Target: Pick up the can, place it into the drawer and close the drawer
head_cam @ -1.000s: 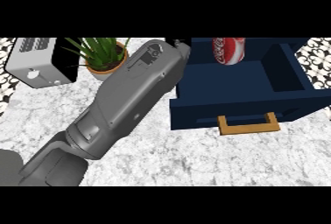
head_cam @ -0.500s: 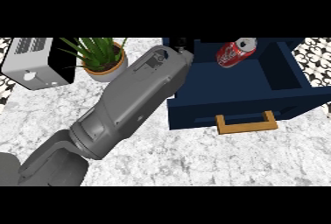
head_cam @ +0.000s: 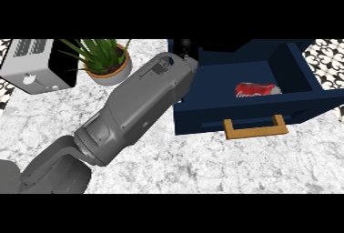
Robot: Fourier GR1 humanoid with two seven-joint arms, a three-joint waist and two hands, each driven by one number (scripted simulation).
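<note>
Head view, and the red can (head_cam: 256, 89) lies on its side on the floor of the open navy drawer (head_cam: 201, 119), towards the right-hand wall, nothing holding it. That puts the placing part behind us by the look of it, and I judge the closing step is what's in hand.

The left hand (head_cam: 185, 46) shows only as a dark sliver at the drawer's back-left corner, past the end of the long grey forearm (head_cam: 138, 109) that runs diagonally up across the marble bench (head_cam: 201, 168). Whether it's released or clenched, I cannot tell; too little of it shows. The right hand is nowhere in the view.

The drawer stands well out, its tan handle (head_cam: 256, 129) facing the near side. To shut it well, I'd say the forearm needs to lift clear of the drawer's left wall first, since it lies across that corner now. Then the push wants to land square on the front panel, near the handle, and run straight along the drawer's line; an off-centre shove could skew it. Go steadily, too: that can is on its side and may roll.

Off to the left, the potted plant (head_cam: 104, 59) and the toaster (head_cam: 37, 66) sit apart from the action.
</note>
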